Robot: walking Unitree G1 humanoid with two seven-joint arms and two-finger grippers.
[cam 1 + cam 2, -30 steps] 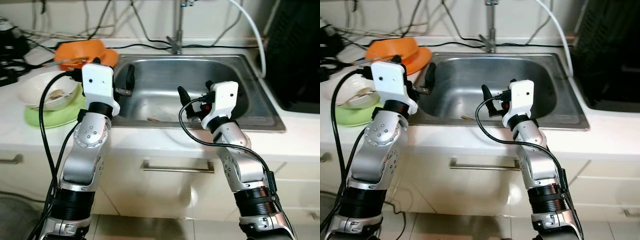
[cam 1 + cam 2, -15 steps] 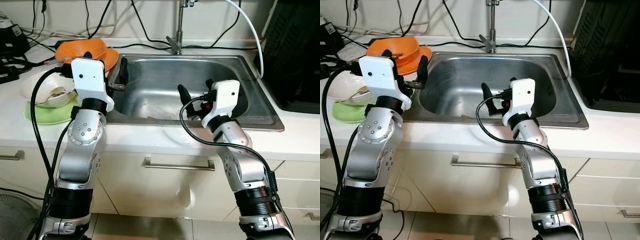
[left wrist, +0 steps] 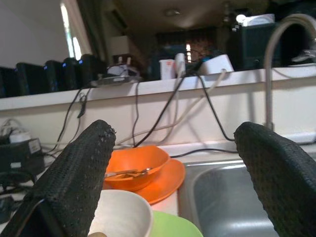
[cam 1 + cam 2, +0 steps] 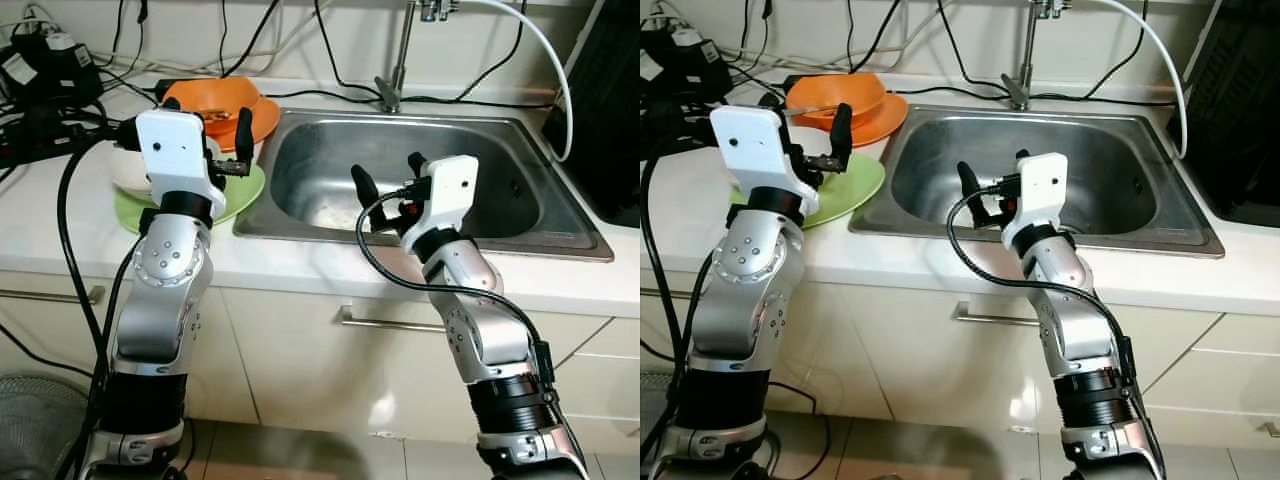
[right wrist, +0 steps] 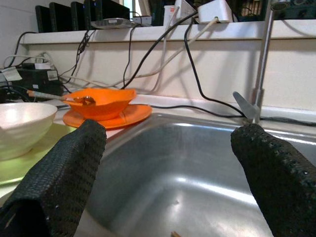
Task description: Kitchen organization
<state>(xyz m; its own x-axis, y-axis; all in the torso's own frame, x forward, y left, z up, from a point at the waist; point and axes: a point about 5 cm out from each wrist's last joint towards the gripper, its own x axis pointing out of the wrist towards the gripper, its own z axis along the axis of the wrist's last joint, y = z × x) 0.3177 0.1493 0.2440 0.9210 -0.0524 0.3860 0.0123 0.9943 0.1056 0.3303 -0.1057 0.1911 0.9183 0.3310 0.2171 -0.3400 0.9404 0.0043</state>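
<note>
An orange bowl holding a utensil sits on an orange plate at the back left of the counter. In front of them a white bowl rests on a green plate. My left gripper hovers open above these dishes, empty. The steel sink lies to the right, with a small scrap on its bottom. My right gripper hangs open over the sink's near left part, holding nothing. In the right wrist view the orange bowl and white bowl lie beyond the sink rim.
A faucet and white hose stand behind the sink. Cables and power adapters crowd the back left of the counter. A black box-shaped appliance is at the right. A drawer handle sits below the counter edge.
The whole view has shifted, so the camera moved. Relative to the sink, my left gripper has gone left, from the sink's left rim to above the plates. The right gripper stays over the sink.
</note>
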